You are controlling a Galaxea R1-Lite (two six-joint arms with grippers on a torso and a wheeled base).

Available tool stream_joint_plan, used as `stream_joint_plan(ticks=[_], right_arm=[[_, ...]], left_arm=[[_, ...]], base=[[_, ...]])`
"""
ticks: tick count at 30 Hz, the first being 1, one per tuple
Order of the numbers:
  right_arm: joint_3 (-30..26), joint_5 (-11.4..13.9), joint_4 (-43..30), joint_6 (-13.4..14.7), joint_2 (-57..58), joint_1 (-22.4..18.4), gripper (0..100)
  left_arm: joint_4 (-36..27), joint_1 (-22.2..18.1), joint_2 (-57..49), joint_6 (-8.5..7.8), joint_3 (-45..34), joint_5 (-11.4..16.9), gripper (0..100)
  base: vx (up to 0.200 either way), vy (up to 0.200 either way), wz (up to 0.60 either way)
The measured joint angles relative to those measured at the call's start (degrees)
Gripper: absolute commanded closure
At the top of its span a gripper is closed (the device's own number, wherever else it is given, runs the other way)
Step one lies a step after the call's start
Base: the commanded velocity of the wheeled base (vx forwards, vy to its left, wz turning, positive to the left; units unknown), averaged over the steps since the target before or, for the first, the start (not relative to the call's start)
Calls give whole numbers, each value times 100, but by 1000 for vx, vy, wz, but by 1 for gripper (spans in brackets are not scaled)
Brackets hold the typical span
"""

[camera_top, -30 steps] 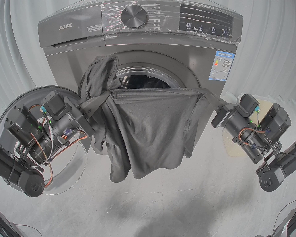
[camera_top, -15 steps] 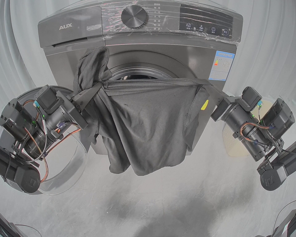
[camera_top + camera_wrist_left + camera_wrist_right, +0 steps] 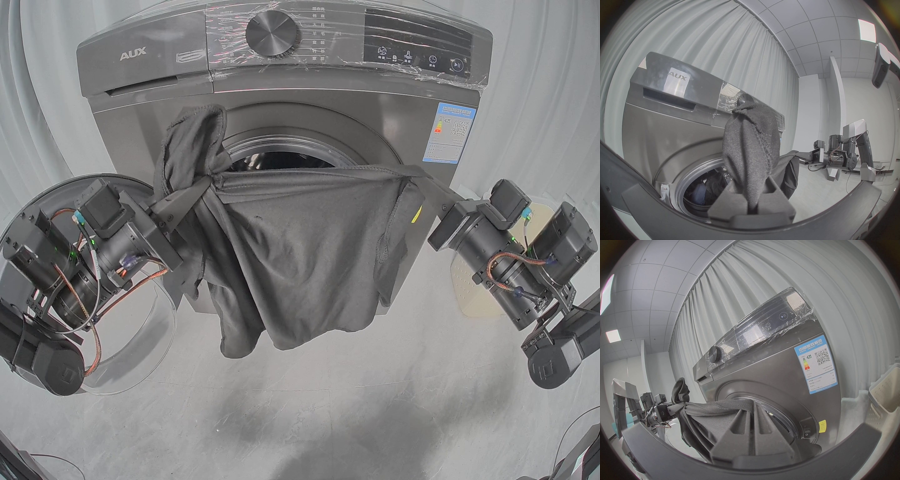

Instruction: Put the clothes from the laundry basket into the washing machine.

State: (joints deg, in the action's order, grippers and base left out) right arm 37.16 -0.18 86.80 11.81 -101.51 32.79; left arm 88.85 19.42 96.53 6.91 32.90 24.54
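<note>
A dark shirt (image 3: pixel 300 250) hangs stretched across the washing machine (image 3: pixel 144 125) opening. The left gripper (image 3: pixel 199 192) is clamped on one bunched corner, and the right gripper (image 3: pixel 431 189) pinches the opposite edge. Clothes seem to lie inside the dim drum (image 3: pixel 703 190). The door (image 3: pixel 125 350) stands open.

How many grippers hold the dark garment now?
2. The left gripper holds the garment by its bunched end, left of the drum opening; the right gripper holds the other end, right of it.

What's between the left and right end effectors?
Head view: the dark garment, stretched from left end effector to right end effector, in front of the washing machine.
</note>
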Motion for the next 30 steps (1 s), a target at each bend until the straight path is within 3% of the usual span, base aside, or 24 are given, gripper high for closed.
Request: stream_joint_plan(ticks=[7, 8, 14, 21, 25, 30], right_arm=[[-467, 23, -1, -5, -33, 98, 100], [-552, 28, -1, -5, -52, 130, 0], [-1219, 73, -6, -21, -332, 499, 0], [-1886, 363, 128, -10, -813, 976, 0], [-1643, 373, 158, -16, -1163, 1143, 0], [-889, 362, 167, -49, -1702, 1259, 0]], left_arm=[[-6, 200, 374, -40, 105, -34, 100], [-5, 251, 433, -65, 171, -67, 100], [-5, 475, 686, -191, 364, -227, 100], [-5, 616, 722, -216, 411, -276, 100], [-2, 681, 711, -218, 424, -278, 100], [-2, 720, 667, -216, 430, -278, 100]], base=[[0, 0, 0], [0, 0, 0], [0, 0, 0], [0, 0, 0], [0, 0, 0], [0, 0, 0]])
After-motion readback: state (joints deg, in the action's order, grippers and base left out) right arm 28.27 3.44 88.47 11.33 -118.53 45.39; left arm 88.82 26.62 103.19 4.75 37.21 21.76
